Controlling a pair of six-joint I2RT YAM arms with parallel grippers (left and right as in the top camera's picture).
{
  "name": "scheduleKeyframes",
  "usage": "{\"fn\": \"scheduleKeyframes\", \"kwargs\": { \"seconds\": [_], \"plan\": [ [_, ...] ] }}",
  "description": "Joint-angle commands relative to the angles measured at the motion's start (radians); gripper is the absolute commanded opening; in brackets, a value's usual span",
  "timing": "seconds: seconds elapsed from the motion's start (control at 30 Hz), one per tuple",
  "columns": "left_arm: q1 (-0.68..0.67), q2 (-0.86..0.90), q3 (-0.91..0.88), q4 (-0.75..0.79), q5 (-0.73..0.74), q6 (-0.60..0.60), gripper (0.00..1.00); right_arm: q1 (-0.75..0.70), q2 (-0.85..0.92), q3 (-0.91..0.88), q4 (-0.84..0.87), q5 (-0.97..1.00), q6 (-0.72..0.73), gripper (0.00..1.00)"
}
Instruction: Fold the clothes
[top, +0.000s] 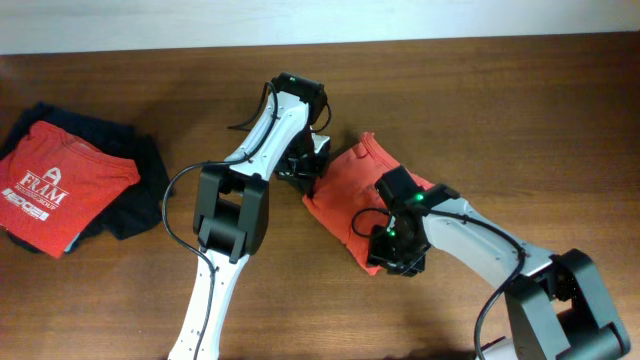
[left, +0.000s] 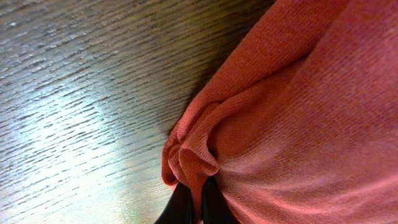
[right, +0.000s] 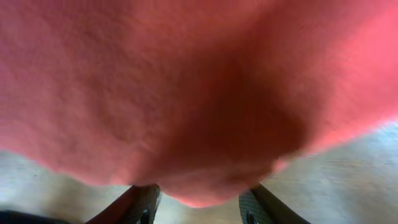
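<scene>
A dark brown wooden table (top: 520, 110) fills the view, its grain running left to right. A pale strip (top: 300, 20) borders its far edge. Glare (left: 68, 143) whitens the wood.

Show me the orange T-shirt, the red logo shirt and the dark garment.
orange T-shirt (top: 345, 195): overhead view, middle panel.
red logo shirt (top: 90, 163): overhead view, above its logo.
dark garment (top: 148, 198): overhead view, right edge.

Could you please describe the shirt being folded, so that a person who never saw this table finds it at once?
On the brown wooden table, look at the middle, between the left arm and the right arm. There lies a crumpled orange-red T-shirt. Unlike the folded red shirt at far left, it shows no white logo and lies on bare wood, not on a dark garment.
</scene>
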Motion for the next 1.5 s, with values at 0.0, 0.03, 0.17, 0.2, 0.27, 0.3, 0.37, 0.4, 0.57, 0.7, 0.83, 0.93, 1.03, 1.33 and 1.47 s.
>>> {"fn": "scheduleKeyframes", "kwargs": {
  "seconds": [0.0,0.03,0.17,0.2,0.27,0.3,0.37,0.4,0.57,0.7,0.83,0.93,1.03,1.33,1.47],
  "plan": [
    [0.004,0.018,-0.008,0.002,-0.014,-0.009,0.00,0.006,0.000,-0.010,0.042,-0.041,0.023,0.47],
    [0.004,0.018,-0.008,0.002,-0.014,-0.009,0.01,0.006,0.000,-0.010,0.050,-0.041,0.023,0.47],
    [0.004,0.018,-0.008,0.002,-0.014,-0.009,0.00,0.006,0.000,-0.010,0.051,-0.040,0.023,0.38],
    [0.004,0.018,-0.008,0.002,-0.014,-0.008,0.01,0.006,0.000,-0.010,0.052,-0.040,0.023,0.29],
    [0.004,0.018,-0.008,0.005,-0.016,-0.008,0.00,0.006,0.000,-0.010,0.051,-0.039,0.021,0.15],
    [0.004,0.018,-0.008,0.006,-0.023,-0.004,0.00,0.006,0.000,-0.010,0.049,-0.039,0.016,0.07],
    [0.005,0.018,-0.008,0.004,-0.069,-0.005,0.00,0.006,0.000,-0.010,0.024,-0.021,0.008,0.04],
    [0.008,0.018,-0.008,0.003,-0.079,-0.005,0.00,0.006,0.000,-0.010,0.013,-0.009,0.008,0.04],
    [0.035,0.018,-0.008,0.005,-0.098,-0.002,0.00,-0.013,0.000,-0.010,-0.057,0.016,0.008,0.04],
    [0.072,0.018,-0.008,0.017,-0.105,0.011,0.00,-0.048,0.000,-0.010,-0.116,0.066,-0.001,0.04],
    [0.084,0.018,-0.008,0.017,-0.105,0.018,0.00,-0.047,0.000,-0.010,-0.117,0.066,-0.013,0.04],
    [0.084,0.018,-0.008,0.014,-0.115,0.021,0.00,-0.047,0.000,-0.010,-0.125,0.067,-0.042,0.08],
    [0.084,0.018,-0.007,0.001,-0.163,0.021,0.10,-0.047,0.000,-0.010,-0.143,0.074,-0.045,0.14],
    [0.114,0.018,0.029,-0.020,-0.187,0.108,0.24,-0.162,-0.028,-0.010,-0.150,0.071,-0.053,0.55],
    [0.114,0.018,0.099,-0.012,-0.187,0.158,0.24,-0.286,-0.039,-0.010,-0.131,0.013,-0.142,0.56]
  ]
}}
